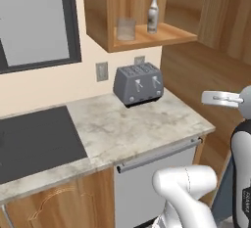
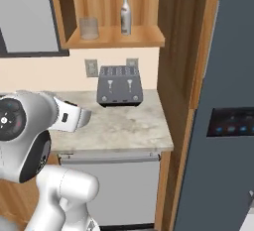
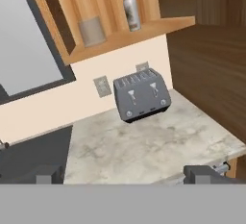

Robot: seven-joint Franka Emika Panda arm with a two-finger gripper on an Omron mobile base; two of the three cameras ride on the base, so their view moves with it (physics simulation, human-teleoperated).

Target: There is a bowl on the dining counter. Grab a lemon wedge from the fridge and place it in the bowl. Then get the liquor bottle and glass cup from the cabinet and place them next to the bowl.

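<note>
Above the marbled worktop, the open cabinet (image 1: 142,38) still holds the liquor bottle (image 1: 153,13) and glass cup (image 1: 126,29); our gripper (image 3: 122,174) is spread wide, empty, so both fetches remain.

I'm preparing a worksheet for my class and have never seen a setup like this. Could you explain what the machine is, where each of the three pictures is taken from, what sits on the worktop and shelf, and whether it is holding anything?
This is a computer-rendered kitchen with a white robot arm on a base that can drive. Two pictures come from cameras behind the arm, to its left and right. The third looks out from the arm's hand; the claw has dark fingertips at the bottom, spread wide and holding nothing. On the marbled worktop stands a grey toaster, beside a black cooktop. Above, the open wooden cabinet holds a glass cup and, to its right, a liquor bottle. The dark fridge stands on the right.
</note>
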